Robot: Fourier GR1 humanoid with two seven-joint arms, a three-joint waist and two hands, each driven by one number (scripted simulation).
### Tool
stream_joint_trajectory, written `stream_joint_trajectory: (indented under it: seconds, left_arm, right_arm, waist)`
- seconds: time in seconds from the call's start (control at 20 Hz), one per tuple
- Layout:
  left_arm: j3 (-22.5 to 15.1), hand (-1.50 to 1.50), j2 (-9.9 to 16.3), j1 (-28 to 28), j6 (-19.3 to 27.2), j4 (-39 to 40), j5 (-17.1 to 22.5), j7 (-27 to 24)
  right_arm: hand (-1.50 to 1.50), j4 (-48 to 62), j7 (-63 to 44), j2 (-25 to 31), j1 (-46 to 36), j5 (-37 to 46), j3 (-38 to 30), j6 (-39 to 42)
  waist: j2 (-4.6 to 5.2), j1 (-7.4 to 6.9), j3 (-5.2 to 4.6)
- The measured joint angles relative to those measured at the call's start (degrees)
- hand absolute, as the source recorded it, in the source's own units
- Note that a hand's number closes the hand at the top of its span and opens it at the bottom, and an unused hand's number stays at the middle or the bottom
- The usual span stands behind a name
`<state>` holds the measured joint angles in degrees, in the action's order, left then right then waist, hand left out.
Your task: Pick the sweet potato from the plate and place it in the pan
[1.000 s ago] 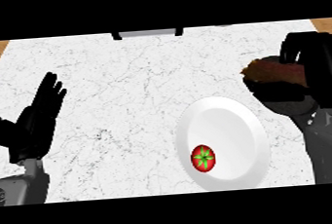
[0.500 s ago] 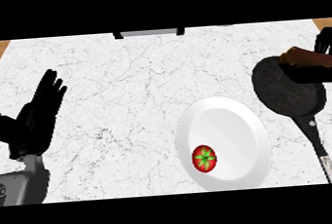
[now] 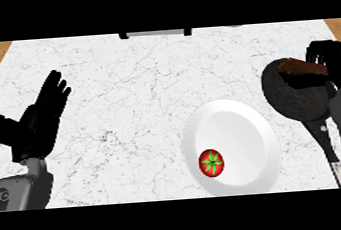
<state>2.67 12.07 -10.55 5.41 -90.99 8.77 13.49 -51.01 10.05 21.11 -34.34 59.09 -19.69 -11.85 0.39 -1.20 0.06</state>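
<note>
A white marble counter (image 3: 142, 89) is shown from steeply above. A white plate (image 3: 237, 127) is seen at the centre right, and a red tomato (image 3: 212, 162) with a green calyx is carried on its lower left part. Just beside the plate, at the right, a dark pan (image 3: 295, 101) is placed, with its handle directed toward the lower edge. The brown sweet potato (image 3: 303, 70) is seen over the pan's upper rim, clear of the plate, and is grasped there by the curled fingers of the right hand (image 3: 334, 60) at the right edge. The left hand (image 3: 37, 121) is shown at the left, released, with fingers straight and pointed upward, well apart from the plate.
</note>
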Motion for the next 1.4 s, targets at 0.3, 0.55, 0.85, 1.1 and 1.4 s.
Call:
stream_joint_trajectory:
  seconds: [0.3, 0.55, 0.85, 1.1, 1.4]
  left_arm:
    - [0.2, 0.00, 0.1, 1.3, -0.8, -0.9, 0.0, -0.4]
    - [-0.4, 0.00, -1.0, -0.4, -0.1, 0.6, -1.0, -0.2]
    - [0.5, 0.00, -0.8, -0.7, -0.3, 0.8, -0.8, -0.1]
    - [1.1, 0.00, -0.4, 0.0, -0.3, 0.3, -0.6, 0.3]
    - [1.0, 0.00, -1.1, 1.5, 0.1, -0.5, -1.1, -0.3]
  right_arm:
    - [-1.50, 14.3, -1.8, 1.7, -3.9, -1.3, -3.8, -1.4]
    - [-1.50, 25.3, 2.9, 3.9, -6.9, -3.8, -6.3, -1.4]
    - [-1.50, 28.6, 12.5, 5.0, -7.4, -11.8, -12.5, -1.4]
    - [-1.50, 29.6, 18.3, 9.3, -6.5, -21.0, -19.9, 5.9]
    - [-1.50, 31.2, 25.0, 16.2, -1.0, -30.1, -26.7, 19.9]
  waist:
    - [0.17, -0.43, 0.03]
    - [0.30, -0.46, 0.06]
    - [0.17, -0.08, 0.09]
    - [-0.04, 0.54, 0.09]
    - [-0.29, 1.31, 0.03]
